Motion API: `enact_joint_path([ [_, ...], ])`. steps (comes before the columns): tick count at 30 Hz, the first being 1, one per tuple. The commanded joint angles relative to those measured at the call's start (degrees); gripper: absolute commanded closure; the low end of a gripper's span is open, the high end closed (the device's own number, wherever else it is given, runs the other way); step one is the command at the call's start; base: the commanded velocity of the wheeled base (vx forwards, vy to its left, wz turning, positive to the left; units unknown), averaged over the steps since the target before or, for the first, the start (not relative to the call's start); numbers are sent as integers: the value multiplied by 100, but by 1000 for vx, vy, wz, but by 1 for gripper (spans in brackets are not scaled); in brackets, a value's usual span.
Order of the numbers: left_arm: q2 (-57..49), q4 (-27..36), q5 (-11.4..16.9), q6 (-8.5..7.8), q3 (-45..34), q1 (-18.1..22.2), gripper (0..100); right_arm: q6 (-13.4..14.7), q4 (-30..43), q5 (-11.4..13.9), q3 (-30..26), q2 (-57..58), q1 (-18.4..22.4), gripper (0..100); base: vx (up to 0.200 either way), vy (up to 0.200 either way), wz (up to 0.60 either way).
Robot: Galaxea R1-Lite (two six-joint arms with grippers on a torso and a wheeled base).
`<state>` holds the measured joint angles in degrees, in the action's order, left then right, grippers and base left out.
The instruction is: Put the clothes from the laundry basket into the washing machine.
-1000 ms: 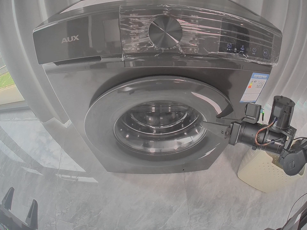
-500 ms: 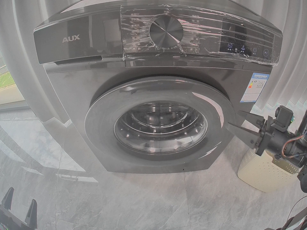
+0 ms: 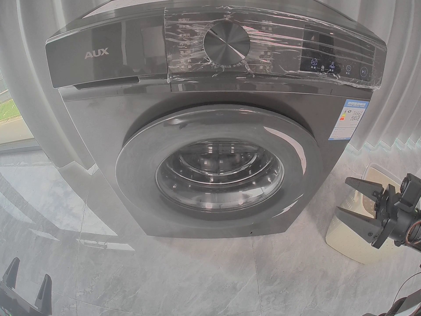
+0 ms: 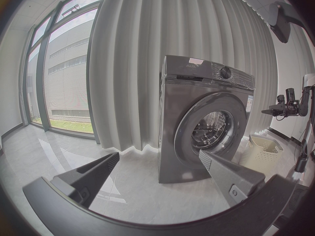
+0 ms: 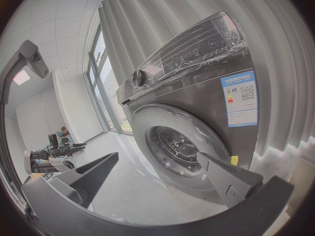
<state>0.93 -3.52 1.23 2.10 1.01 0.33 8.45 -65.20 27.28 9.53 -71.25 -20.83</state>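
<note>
Cream laundry basket (image 3: 351,240) just beside closed washing machine (image 3: 109,123); right gripper (image 3: 342,195) above basket, left gripper (image 3: 30,268) low, both released.

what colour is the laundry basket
The laundry basket is cream, with small holes in its wall; it shows best in the left wrist view.

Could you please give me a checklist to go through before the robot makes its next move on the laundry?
1. The washing machine door open for loading: not ok, it is shut.
2. The right end effector free: ok, open and empty, next to the laundry basket.
3. The left end effector free: ok, open and empty, low on the robot's left.
4. Clothes in the basket ready to pick: cannot tell, none show in the part of its inside that is visible.
</note>
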Motion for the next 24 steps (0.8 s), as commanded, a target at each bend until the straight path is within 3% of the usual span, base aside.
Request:
enact_joint_path([
  [1,-93,1,0,1,-92,2,0,-203,42,23,-127,85,185,0,0,0,0],
  [5,-93,-8,0,1,-92,2,0,-546,42,23,-285,112,642,0,0,0,0],
  [8,-93,1,9,-8,-92,2,0,-854,42,23,-435,314,1213,0,0,0,0],
  [17,-93,1,9,-8,-92,2,0,-924,209,14,-663,1140,2119,0,0,0,0],
  [21,-93,1,9,1,-92,2,0,-933,859,32,-672,1931,2532,0,0,0,0],
  [24,-93,1,9,1,-92,2,0,-924,1571,49,-672,2740,2549,0,0,0,0],
])
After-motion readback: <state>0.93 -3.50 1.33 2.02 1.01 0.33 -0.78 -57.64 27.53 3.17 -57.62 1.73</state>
